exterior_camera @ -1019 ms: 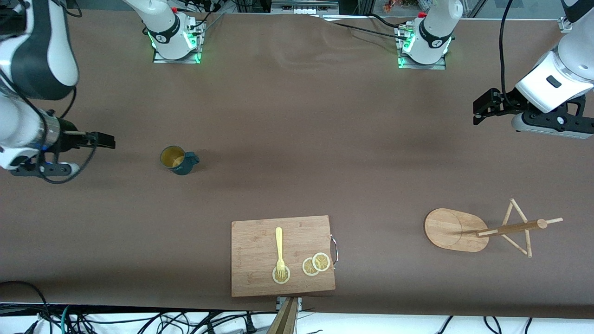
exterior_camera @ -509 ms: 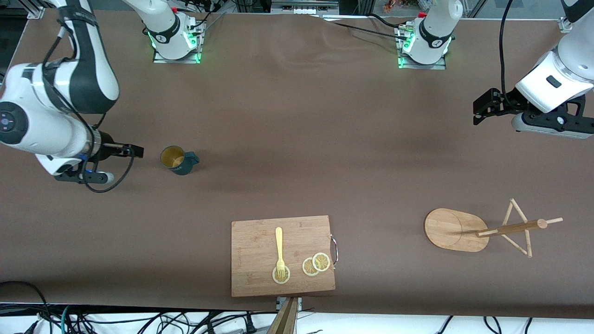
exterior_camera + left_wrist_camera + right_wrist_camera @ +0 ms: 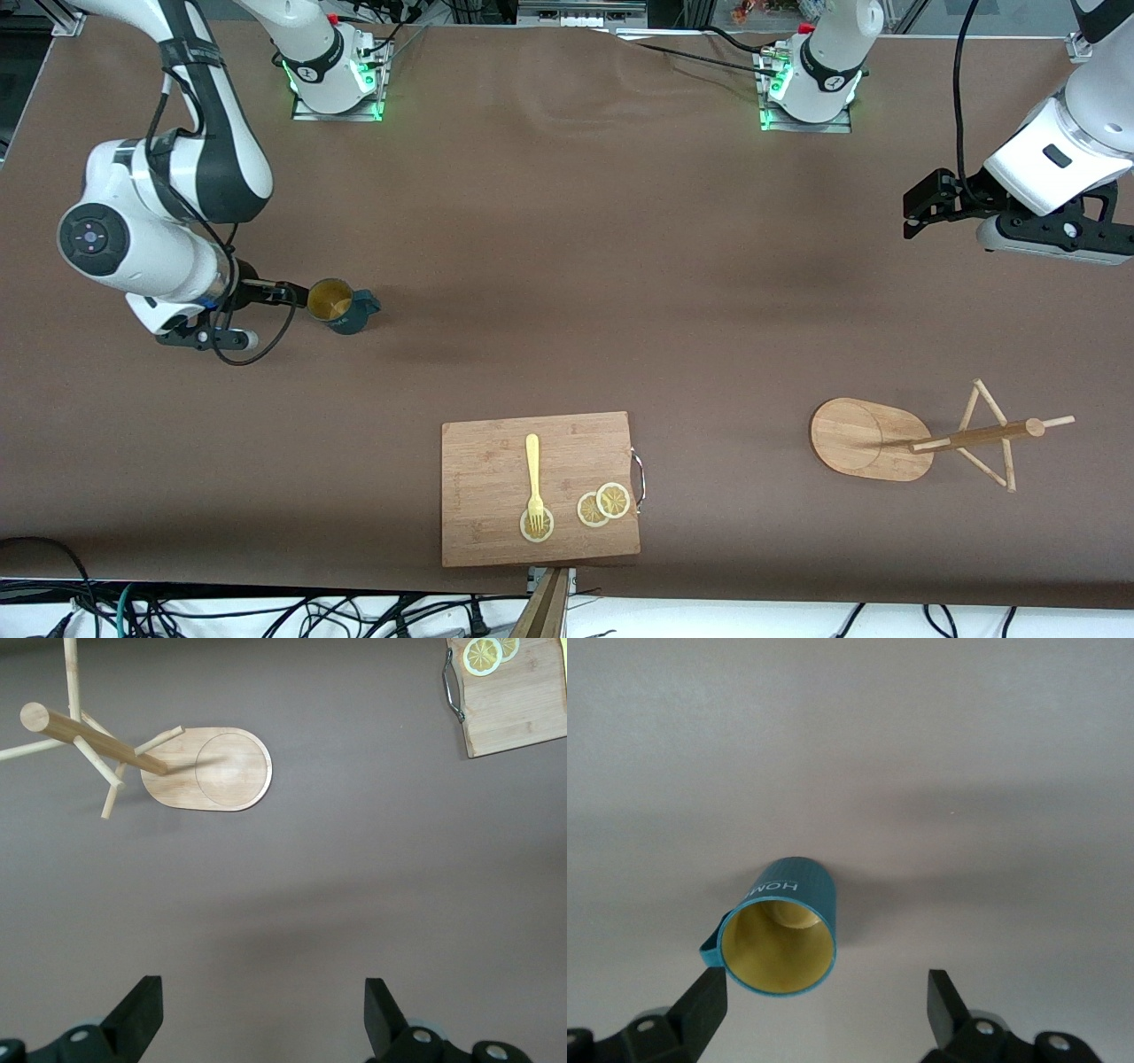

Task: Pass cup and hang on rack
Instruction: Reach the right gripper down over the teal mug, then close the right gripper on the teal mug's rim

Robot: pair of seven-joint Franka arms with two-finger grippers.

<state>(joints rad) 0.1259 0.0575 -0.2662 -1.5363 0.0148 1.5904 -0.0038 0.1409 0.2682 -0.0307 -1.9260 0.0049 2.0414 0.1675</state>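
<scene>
The cup (image 3: 341,306), dark teal with a yellowish inside, stands upright on the brown table toward the right arm's end, its handle turned away from that gripper. My right gripper (image 3: 297,292) is open well above the cup's rim, touching nothing. In the right wrist view the cup (image 3: 780,926) lies ahead of the gap between the two open fingers, nearer the left one. The bamboo rack (image 3: 864,439) stands toward the left arm's end. My left gripper (image 3: 921,204) hangs open and empty over bare table; its wrist view shows the rack (image 3: 213,769).
A wooden cutting board (image 3: 540,487) with a metal handle lies near the table's front edge, carrying a yellow fork (image 3: 532,474) and lemon slices (image 3: 604,505). Its corner shows in the left wrist view (image 3: 523,700). Both arm bases stand along the table's back edge.
The right arm has swung in from the table's end toward the cup, lowering its open gripper, still well above the rim. The cup and the left arm have not moved.
</scene>
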